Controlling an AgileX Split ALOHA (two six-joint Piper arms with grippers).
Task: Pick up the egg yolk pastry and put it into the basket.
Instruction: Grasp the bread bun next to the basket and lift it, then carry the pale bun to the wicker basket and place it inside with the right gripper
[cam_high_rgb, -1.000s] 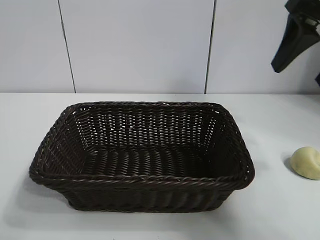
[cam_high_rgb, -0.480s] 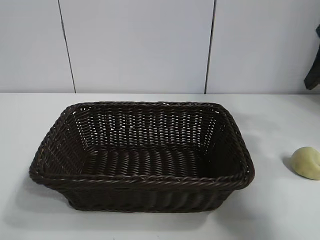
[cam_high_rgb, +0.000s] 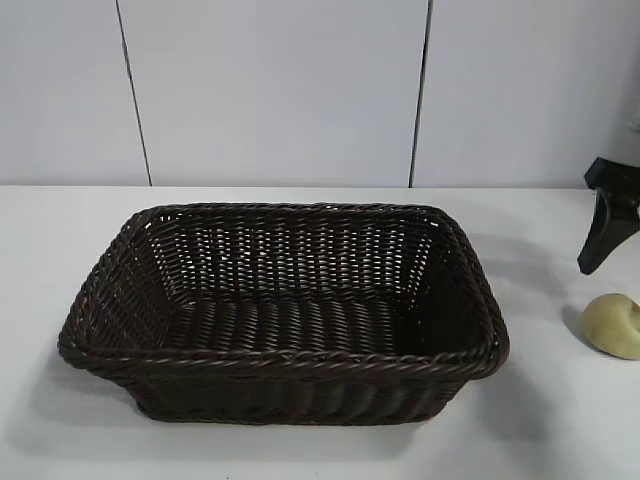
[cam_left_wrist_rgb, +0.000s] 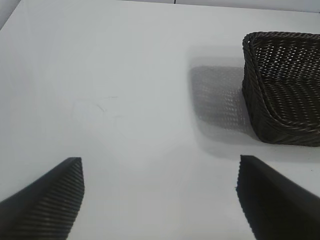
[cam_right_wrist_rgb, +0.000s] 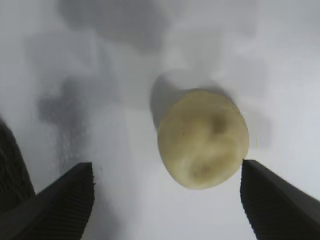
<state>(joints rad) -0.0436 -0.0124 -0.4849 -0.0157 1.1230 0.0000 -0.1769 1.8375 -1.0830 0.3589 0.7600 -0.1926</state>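
The egg yolk pastry (cam_high_rgb: 613, 325), a pale yellow rounded lump with a crease, lies on the white table to the right of the basket (cam_high_rgb: 290, 358), a large dark brown wicker one that holds nothing. A black finger (cam_high_rgb: 603, 228) of my right gripper hangs just behind and above the pastry at the exterior view's right edge. In the right wrist view my right gripper (cam_right_wrist_rgb: 166, 172) is open, and the pastry (cam_right_wrist_rgb: 202, 137) sits just ahead of its tips, close to one finger. My left gripper (cam_left_wrist_rgb: 160, 160) is open over bare table, away from the basket's (cam_left_wrist_rgb: 247, 65) left end.
A white panelled wall (cam_high_rgb: 280, 90) runs behind the white table (cam_high_rgb: 300, 455). Bare table lies between the basket's right end and the pastry, and to the basket's left under my left gripper.
My right gripper has come down from the upper right corner to just above and behind the pastry. The pastry and the basket have not moved.
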